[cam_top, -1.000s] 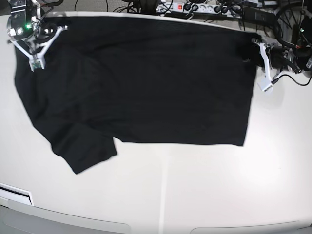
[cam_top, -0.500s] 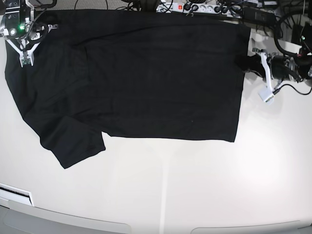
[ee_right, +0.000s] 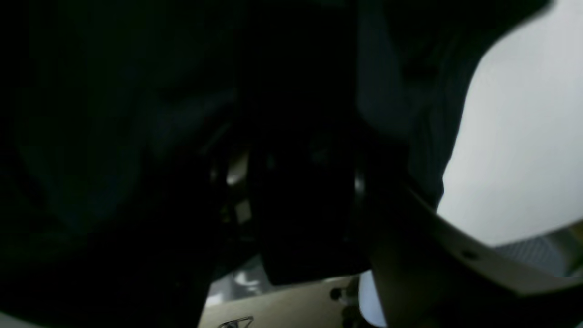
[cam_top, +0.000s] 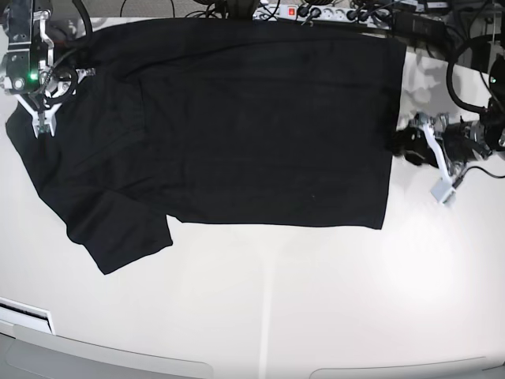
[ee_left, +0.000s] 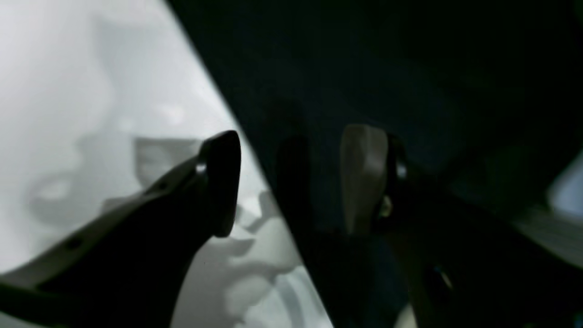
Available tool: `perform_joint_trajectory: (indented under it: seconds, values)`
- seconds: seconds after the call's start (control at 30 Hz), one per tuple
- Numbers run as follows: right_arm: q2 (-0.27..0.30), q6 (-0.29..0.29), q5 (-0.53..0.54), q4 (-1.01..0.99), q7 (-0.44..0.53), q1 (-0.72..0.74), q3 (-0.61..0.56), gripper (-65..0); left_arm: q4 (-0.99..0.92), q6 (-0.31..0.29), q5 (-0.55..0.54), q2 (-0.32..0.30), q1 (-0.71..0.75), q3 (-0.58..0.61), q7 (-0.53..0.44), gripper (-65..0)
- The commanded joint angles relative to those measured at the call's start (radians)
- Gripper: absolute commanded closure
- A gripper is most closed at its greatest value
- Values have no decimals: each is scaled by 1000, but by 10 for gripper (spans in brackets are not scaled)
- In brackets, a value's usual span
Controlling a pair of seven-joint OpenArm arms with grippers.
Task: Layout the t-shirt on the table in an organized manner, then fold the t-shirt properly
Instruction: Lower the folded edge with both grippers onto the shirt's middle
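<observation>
Left tool (ee_left: 300,182): fingers spread, straddling the shirt's edge, holding nothing | Right tool (cam_top: 41,110): fingers part open, over the shirt's corner | T-shirt (cam_top: 237,118): flat on table (cam_top: 316,300), apparently spread for folding.

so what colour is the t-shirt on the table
Plain black all over, with no visible print. The t-shirt shows best in the base view, spread on the white table.

Legible text, labels, brands, numbers, signs: none. All views too dark, blurred or small to read.
</observation>
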Motion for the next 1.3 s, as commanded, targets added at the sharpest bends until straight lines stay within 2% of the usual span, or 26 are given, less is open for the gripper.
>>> perform_joint_trajectory:
  seconds: [0.0,0.1,0.2,0.5,0.7,0.87,1.1,1.2,1.27]
  values:
    - [6,16,26,6,10,14,-1,-280,8,7,0,-18,-27,-8,-43,-358]
    - [6,35,26,7,11,41,-1,-280,-23,45,15,-4,-80,-8,-88,-358]
    - [6,37,26,7,11,63,-1,-280,-105,42,20,13,-148,-8,-91,-358]
    - [6,37,26,10,20,116,-1,-280,-530,-95,19,105,-386,-7,-179,-358]
    - [6,37,25,10,30,116,-1,-279,-758,-100,142,175,-489,-6,-342,-358]
    - [6,37,25,10,30,117,-1,-279,-834,-77,233,243,-495,-6,-425,-357]
    - [6,37,25,10,30,117,-1,-279,-838,-78,259,317,-493,-6,-404,-307]
    - [6,38,25,10,29,125,-1,-279,-838,-78,249,333,-493,-6,-349,-288]
    - [6,37,26,11,30,132,-1,-279,-838,-78,206,332,-493,-6,-301,-236]
